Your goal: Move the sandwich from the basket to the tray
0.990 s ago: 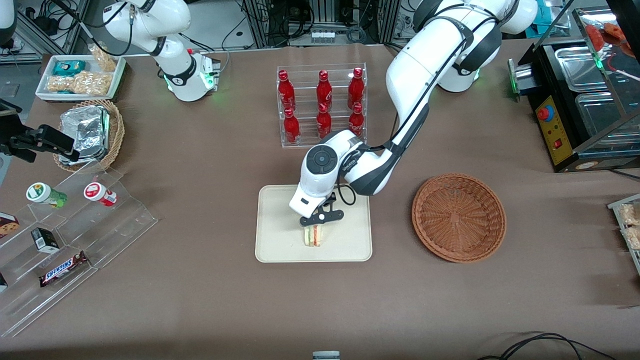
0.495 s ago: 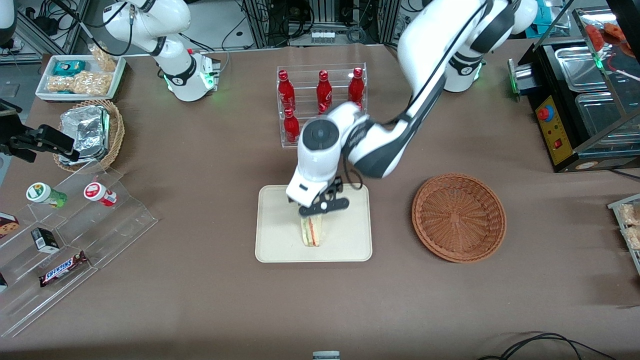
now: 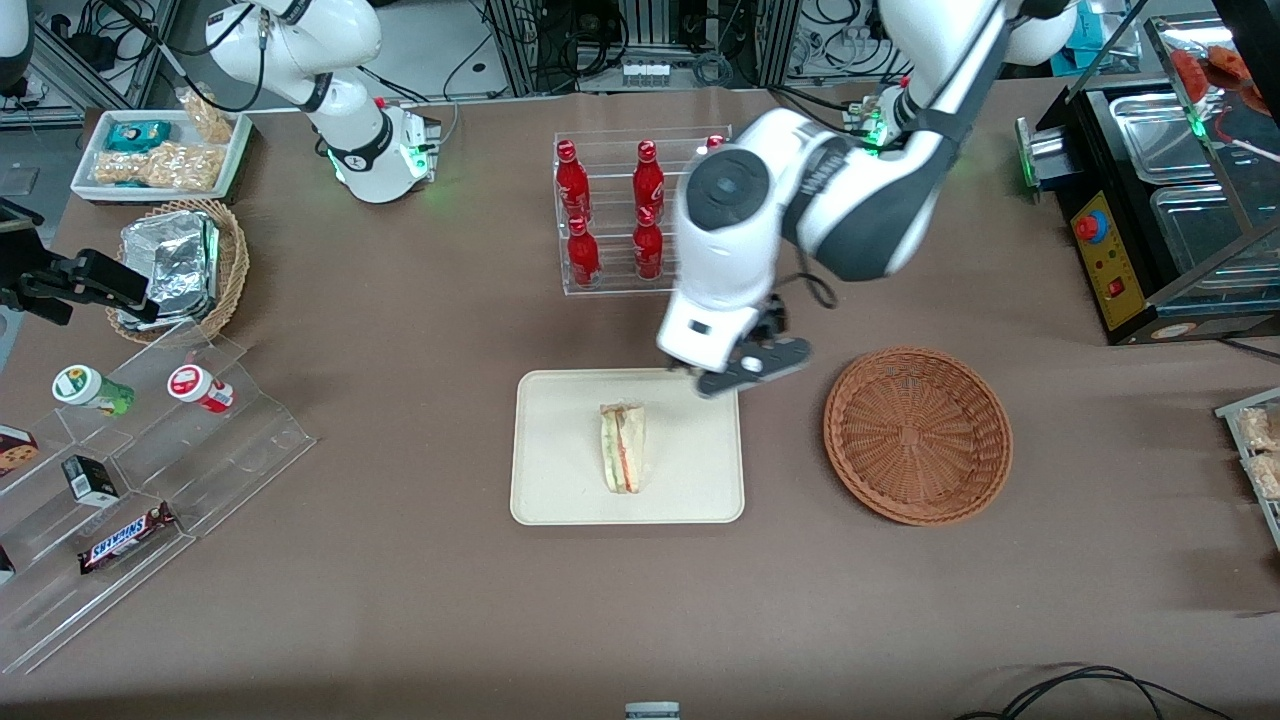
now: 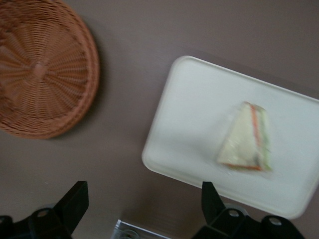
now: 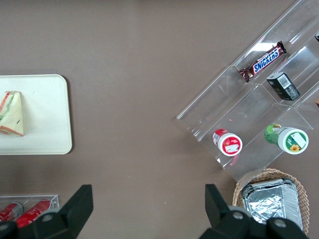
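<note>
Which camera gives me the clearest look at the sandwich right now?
Front view: the sandwich lies whole on the tray, sharply seen. The left wrist view blurs it, the right wrist view crops it. The open gripper is above the tray's edge.

Cream tray (image 3: 560, 420), reddish-brown woven basket (image 3: 918, 434) — pale sandwich (image 3: 622, 447), red-green layers; black-fingered gripper (image 3: 748, 372).

A brown table (image 3: 400, 600) fills the scene under even light. Past its edge farthest from the front camera stand metal frames (image 3: 520, 40) and tangled black cables (image 3: 700, 40).
</note>
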Controlling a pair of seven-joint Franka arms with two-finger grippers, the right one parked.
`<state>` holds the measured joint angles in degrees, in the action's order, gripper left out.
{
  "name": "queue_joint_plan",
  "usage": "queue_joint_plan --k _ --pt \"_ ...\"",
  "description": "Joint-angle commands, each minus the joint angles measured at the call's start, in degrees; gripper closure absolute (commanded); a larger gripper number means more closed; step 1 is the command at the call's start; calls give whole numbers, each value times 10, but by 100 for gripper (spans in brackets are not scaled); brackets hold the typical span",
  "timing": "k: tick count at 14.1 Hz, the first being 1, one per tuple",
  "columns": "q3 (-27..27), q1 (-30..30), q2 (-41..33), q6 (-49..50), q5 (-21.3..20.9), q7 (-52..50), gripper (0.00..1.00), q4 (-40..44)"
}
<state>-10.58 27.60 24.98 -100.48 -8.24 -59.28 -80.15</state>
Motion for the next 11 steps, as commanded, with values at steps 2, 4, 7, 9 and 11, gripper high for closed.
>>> queue_joint_plan --k 2,4,7,9,11 --pt "-1 -84 -92 -2 -3 107 0 -118" --pt "-1 -128 -133 -7 -1 162 0 -172" --pt "-1 -194 -191 0 6 280 0 -230" --pt "-1 -238 -220 14 23 355 0 -250" --pt "-1 -277 -234 40 28 433 0 -246"
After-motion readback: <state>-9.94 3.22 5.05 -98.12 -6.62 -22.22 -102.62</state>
